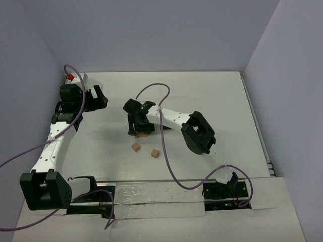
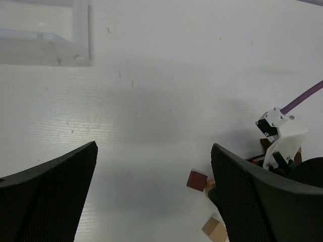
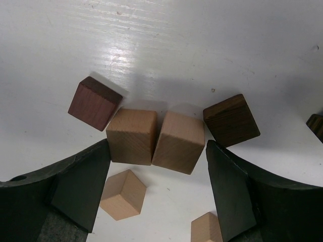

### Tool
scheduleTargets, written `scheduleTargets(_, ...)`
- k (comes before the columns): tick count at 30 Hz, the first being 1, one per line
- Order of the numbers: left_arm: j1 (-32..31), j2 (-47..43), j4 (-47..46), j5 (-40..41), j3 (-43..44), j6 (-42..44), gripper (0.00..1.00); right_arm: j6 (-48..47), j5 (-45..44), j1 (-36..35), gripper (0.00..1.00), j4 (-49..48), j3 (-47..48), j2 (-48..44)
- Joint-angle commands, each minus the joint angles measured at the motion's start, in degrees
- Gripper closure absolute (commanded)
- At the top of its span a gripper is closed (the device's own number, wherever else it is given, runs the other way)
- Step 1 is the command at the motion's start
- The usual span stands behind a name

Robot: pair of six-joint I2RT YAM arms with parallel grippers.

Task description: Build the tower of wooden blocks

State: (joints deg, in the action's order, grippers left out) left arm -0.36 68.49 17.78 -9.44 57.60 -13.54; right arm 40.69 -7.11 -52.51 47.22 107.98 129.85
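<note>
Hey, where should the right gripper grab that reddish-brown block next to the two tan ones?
Come down from above on the reddish-brown block and pinch the two open sides, not the one beside the tan block. It sits turned, so the right gripper would likely need to twist to match.

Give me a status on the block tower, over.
Left gripper open, empty. Right gripper straddles two tan cubes, grip unclear. Nothing stacked yet. Dark cubes crowd both sides.
</note>
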Motion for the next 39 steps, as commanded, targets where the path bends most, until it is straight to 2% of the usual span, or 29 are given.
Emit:
scheduleTargets(1,0.27,0.08,-1.98,-1.1,1.19,-0.7,0.01,0.78,-1.66,0.22,0.19,-0.22,1.81,0.84)
scheduleTargets(19,0.27,0.33,-2.23,-0.84,1.02,-0.61,0.01,0.45,-0.62,0.31,0.31,-0.73,0.83,-0.65)
scheduleTargets(21,0.27,0.33,-2.05,-0.75,1.26,-0.61,0.01,0.36,-0.88,0.15,0.36,-0.67,0.44,-1.9)
scheduleTargets(30,0.27,0.46,-1.78,0.13,1.99,-0.52,0.01,-0.83,-3.43,-0.31,0.53,-0.95,-3.48,-12.39)
scheduleTargets(39,0.27,-0.1,-1.61,0.81,2.34,-0.28,0.01,-4.3,-8.49,0.01,0.57,-3.18,-12.57,-24.13)
